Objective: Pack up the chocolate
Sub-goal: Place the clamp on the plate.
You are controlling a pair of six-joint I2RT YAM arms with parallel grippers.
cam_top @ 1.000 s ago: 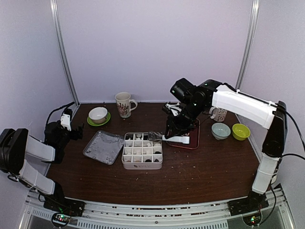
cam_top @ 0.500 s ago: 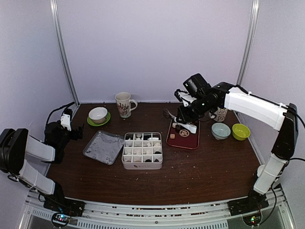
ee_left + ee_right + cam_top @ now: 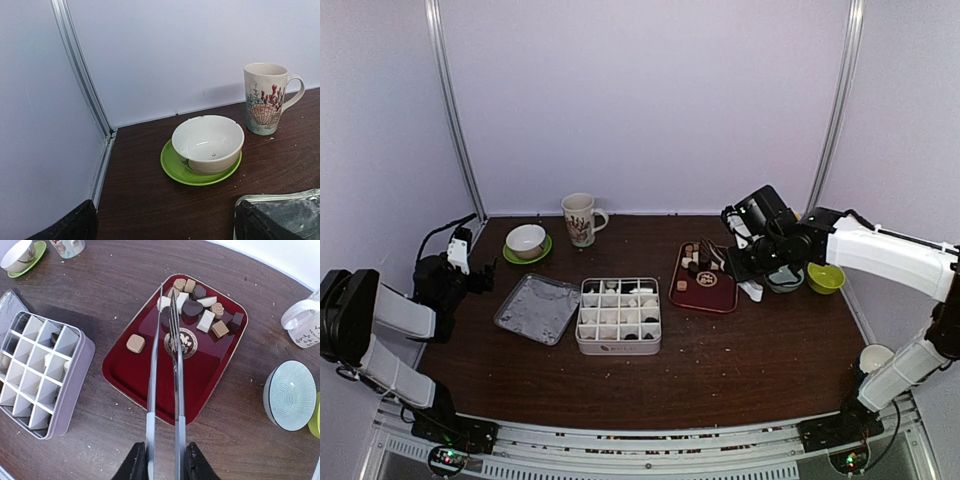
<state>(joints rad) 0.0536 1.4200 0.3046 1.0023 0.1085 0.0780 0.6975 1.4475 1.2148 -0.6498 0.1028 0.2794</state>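
Several pieces of chocolate [image 3: 200, 307], dark, tan and white, lie piled at the far end of a red tray [image 3: 150, 385], and one tan piece [image 3: 135, 343] lies apart near its left rim. My right gripper [image 3: 165, 447] is shut on metal tongs [image 3: 177, 365], whose tips hover over the pile with nothing between them. A white compartment box [image 3: 619, 315] left of the tray [image 3: 705, 290] holds several chocolate pieces. My left gripper [image 3: 162, 225] rests open at the far left of the table, away from all of this.
A metal lid [image 3: 537, 308] lies left of the box. A white bowl on a green saucer [image 3: 207, 145] and a shell-printed mug [image 3: 266, 97] stand at the back left. A grey-blue bowl [image 3: 290, 395], a green bowl [image 3: 825, 276] and a white mug [image 3: 302, 325] stand right of the tray.
My right arm has swung right and pulled back from the box to beside the red tray, carrying the tongs with it. The left arm has not moved.
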